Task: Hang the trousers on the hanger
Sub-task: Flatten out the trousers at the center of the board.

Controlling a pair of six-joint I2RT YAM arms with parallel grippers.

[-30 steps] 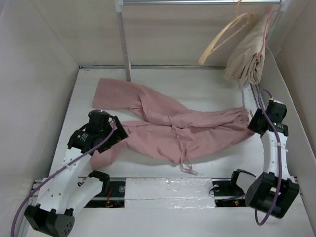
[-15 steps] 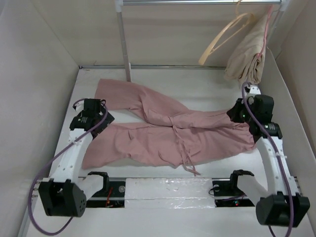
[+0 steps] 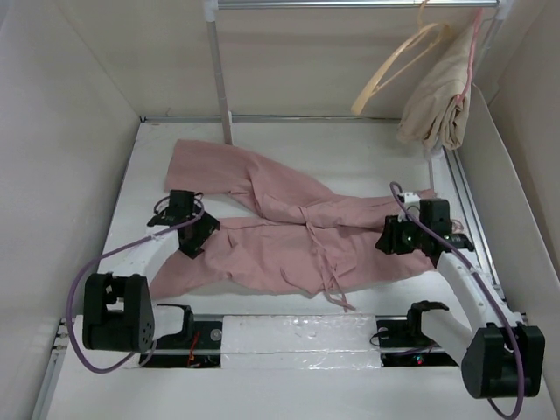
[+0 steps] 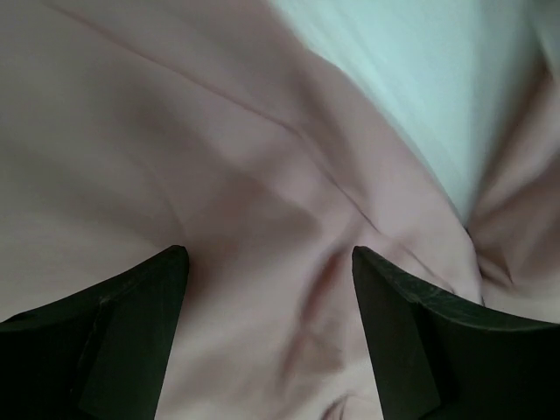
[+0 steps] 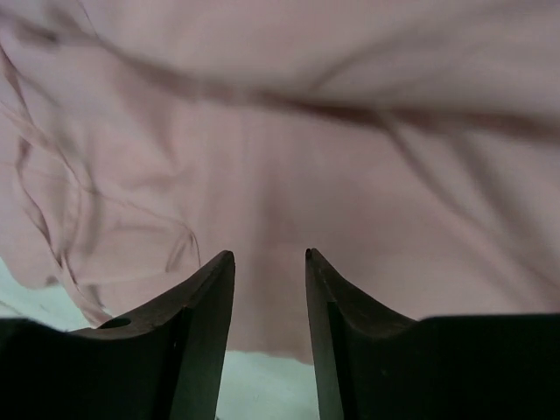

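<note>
The dusty-pink trousers (image 3: pixel 297 229) lie spread flat on the table, legs to the left, waist and drawstring to the right. The cream hanger (image 3: pixel 398 66) hangs tilted from the rail at the top right, away from both arms. My left gripper (image 3: pixel 198 231) is low over the near leg, jaws wide open, with cloth between the fingers in the left wrist view (image 4: pixel 269 254). My right gripper (image 3: pixel 392 236) is over the waist end, jaws open with a narrow gap, above the cloth's edge in the right wrist view (image 5: pixel 269 254).
A beige folded garment (image 3: pixel 436 101) hangs on a pinkish hanger at the rail's right end. The rail's upright post (image 3: pixel 219 79) stands behind the far leg. Side walls close in the table (image 3: pixel 367 157) on both sides.
My right gripper moved left and nearer, from the table's right edge onto the waist end. My left gripper swung out and back over the near leg, whose end now lies flatter.
</note>
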